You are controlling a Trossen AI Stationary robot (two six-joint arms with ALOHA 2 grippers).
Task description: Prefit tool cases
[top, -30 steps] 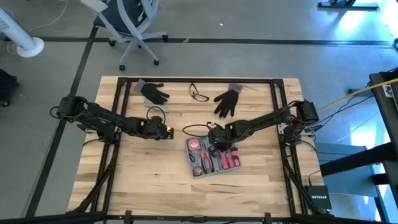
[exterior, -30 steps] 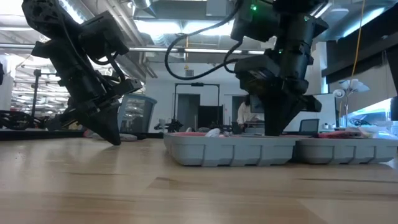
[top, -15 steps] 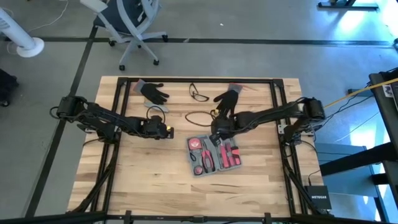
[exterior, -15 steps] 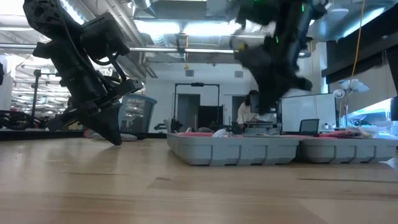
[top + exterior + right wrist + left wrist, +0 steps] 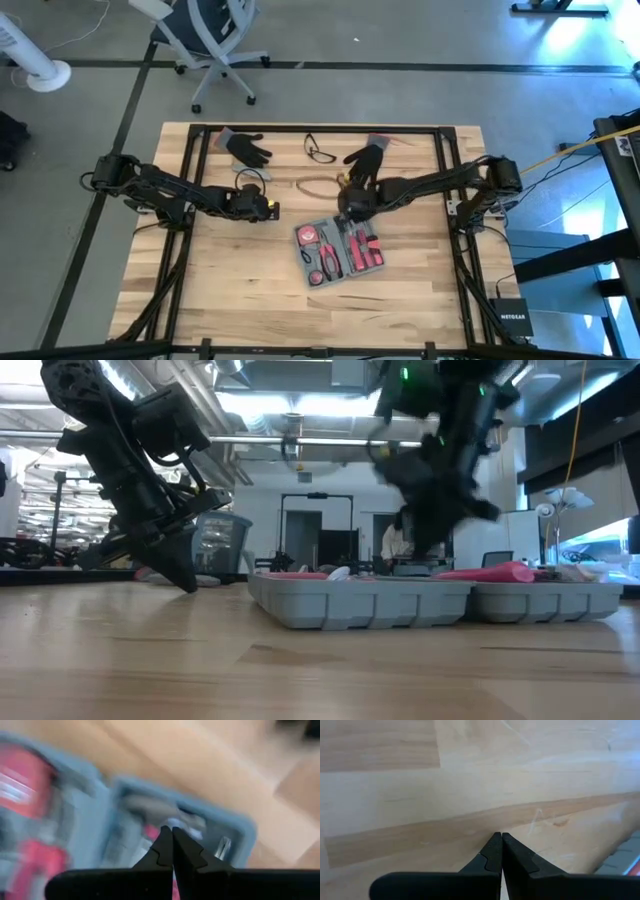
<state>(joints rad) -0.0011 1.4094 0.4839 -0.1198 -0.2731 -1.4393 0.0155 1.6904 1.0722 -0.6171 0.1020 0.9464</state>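
Withdrawn to the tool case's [image 5: 338,249] far edge, right gripper [image 5: 347,208] closed, empty; left gripper [image 5: 270,212] closed.

Two black gloves [image 5: 246,148] [image 5: 364,162] near the far edge of the wooden table [image 5: 230,290], one towards the far left corner, the other right of the middle; between them, just by the same edge, a pair of glasses [image 5: 320,151]; closer to the table's middle, a thin loop of cable [image 5: 318,187] on the right arm, held above the wood; beyond the far edge, on the grey floor, an office chair [image 5: 212,35]; a white fan base [image 5: 42,72] further left.
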